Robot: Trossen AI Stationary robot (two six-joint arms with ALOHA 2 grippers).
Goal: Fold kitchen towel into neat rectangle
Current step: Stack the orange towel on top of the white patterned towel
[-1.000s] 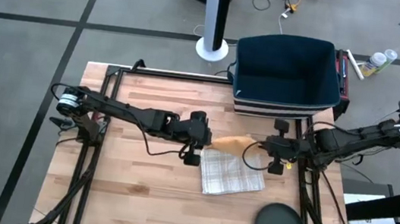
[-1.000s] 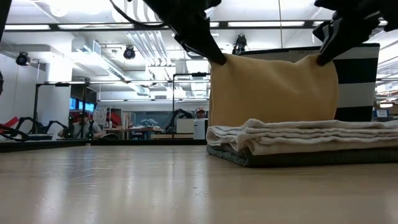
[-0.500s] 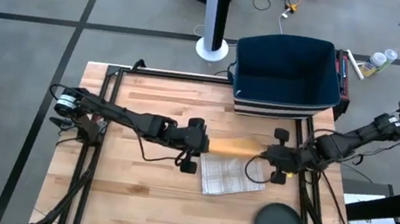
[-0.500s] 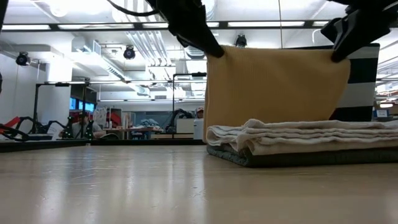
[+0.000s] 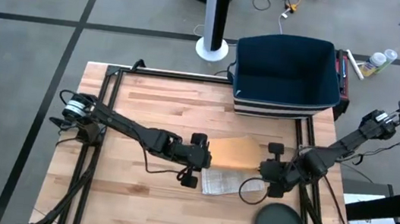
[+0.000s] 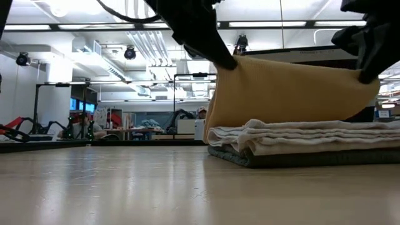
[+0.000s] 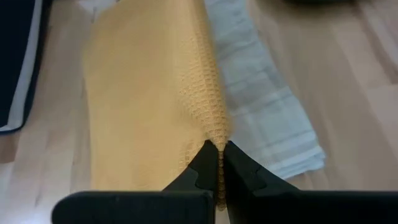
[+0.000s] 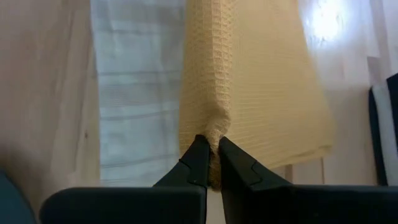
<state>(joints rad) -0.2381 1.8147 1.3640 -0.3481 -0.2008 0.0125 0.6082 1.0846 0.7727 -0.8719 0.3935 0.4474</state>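
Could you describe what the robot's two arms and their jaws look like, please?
Both arms are slim, black and multi-jointed. The left arm has a silvery round fitting at its base and a thin black cable looping under its wrist. The right arm matches it. Each ends in two dark, angular, tapering jaws.

The high view looks straight down from well above, taking in the whole wooden table (image 5: 155,106) and the floor around it. The low view sits at tabletop height, facing level across the boards into the room behind. Each wrist view looks close along its own pinched claw: left gripper (image 7: 217,151), right gripper (image 8: 210,144). All four share the yellow waffle towel (image 5: 235,151) stretched between the claws.
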